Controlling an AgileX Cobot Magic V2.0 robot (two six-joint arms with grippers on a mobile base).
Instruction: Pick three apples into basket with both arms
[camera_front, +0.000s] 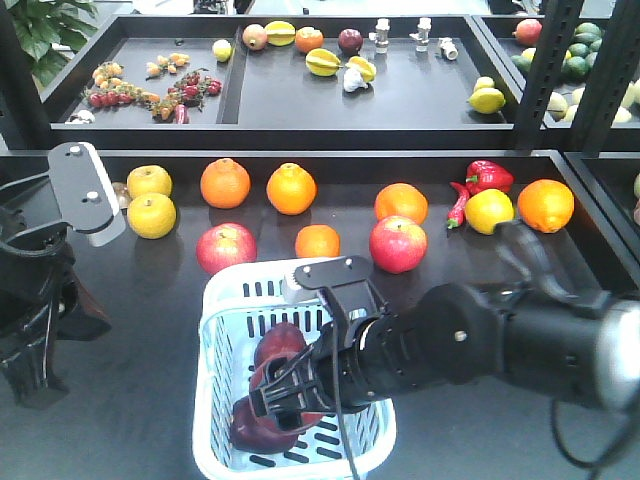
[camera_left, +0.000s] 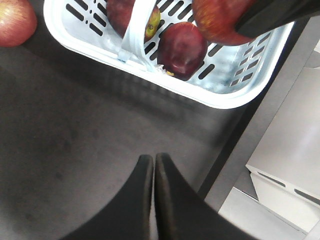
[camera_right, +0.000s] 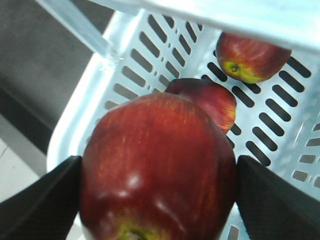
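Right gripper (camera_right: 157, 200): I see its two black fingers (camera_right: 37, 200) clamped on either side of a dark red apple (camera_right: 157, 170), which fills the right wrist view and hangs over the basket (camera_right: 85, 100) floor. In the front view the gripper sits low inside the basket, over its near half.
Held apple: I judge this to be the third of the three; it is gripped and not yet let go, and I cannot tell whether it touches the basket bottom.
Apples already in: two lie on the slotted floor beyond the held one, a maroon apple (camera_right: 207, 102) just behind it and one with a yellow-green patch (camera_right: 250, 57) farther back by the far wall.
Basket: pale blue-white, sitting on the dark tabletop (camera_front: 140, 400) near the front edge, with its thin handle (camera_left: 135, 30) arching across it.
Left gripper (camera_left: 153, 165): I read the jaws as pressed together with nothing between them, hovering over bare table well to the left of the basket. In the front view the left arm (camera_front: 40, 270) stands well off to the side.
Progress: two in, the third over the basket; what I think is left is to release it and lift the right arm (camera_front: 520, 340) clear.
Farther back: brighter red apples (camera_front: 225, 248), oranges (camera_front: 291, 188) and yellow fruit (camera_front: 151, 215) sit in a row behind the basket; none is wanted.
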